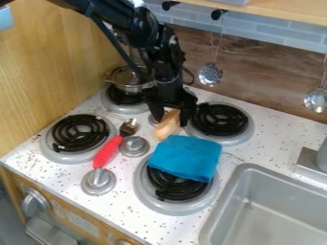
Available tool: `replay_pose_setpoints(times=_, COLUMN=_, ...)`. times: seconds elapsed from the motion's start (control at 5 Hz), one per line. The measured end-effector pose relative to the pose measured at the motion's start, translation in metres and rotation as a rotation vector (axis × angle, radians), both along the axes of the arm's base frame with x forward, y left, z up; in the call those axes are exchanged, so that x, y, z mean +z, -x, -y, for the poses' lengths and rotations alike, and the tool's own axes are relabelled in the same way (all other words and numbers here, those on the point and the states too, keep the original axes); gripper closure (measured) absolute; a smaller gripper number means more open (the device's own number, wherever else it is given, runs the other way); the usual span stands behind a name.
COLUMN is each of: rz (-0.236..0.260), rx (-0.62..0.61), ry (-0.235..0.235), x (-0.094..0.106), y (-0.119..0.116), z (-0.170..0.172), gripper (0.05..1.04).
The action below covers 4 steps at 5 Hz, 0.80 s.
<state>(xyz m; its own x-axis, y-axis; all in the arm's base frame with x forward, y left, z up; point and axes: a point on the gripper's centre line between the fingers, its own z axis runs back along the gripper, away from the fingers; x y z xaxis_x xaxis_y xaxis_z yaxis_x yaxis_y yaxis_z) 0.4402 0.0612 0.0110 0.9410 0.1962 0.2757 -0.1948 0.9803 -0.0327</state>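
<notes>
Plainly, the speckled desk (121, 206) held a sink (275, 215) toward four o'clock. A folded blue cloth (186, 155) partly covered a burner at five o'clock from the tool (169, 116); a pot (131, 82) sat at eleven, a red-handled utensil (107, 152) at eight. The tan, elongated piece (167, 126) lay at the tool; whether gripped, I couldn't tell. A gentle, centred squeeze seemed wise.

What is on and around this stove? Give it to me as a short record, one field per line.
gripper: at the tan oblong object, over the stovetop; whether it holds it, I cannot tell
tan oblong object: at the gripper, beside the blue cloth
blue cloth: folded, partly covering a black coil burner
red-handled utensil: lying between metal knobs
metal pot: on another burner, near the wooden side wall
wall hook: slotted ladle hanging
</notes>
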Motion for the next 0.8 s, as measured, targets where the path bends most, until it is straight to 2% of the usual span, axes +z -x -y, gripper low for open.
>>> replay_pose_setpoints(times=0.2, rz=-0.032, rx=0.002, ry=0.004, x=-0.007, y=0.011, z=0.001, gripper=0.075)
replay_pose_setpoints(times=0.4, rz=0.038, rx=-0.016, ry=0.000, x=0.025, y=0.019, z=0.004, gripper=0.078)
replay_pose_setpoints(times=0.6, rz=0.081, rx=-0.055, ry=-0.003, x=0.051, y=0.039, z=0.009, gripper=0.079)
replay_pose_setpoints(times=0.8, rz=0.147, rx=-0.079, ry=-0.026, x=0.080, y=0.070, z=0.013, gripper=0.079)
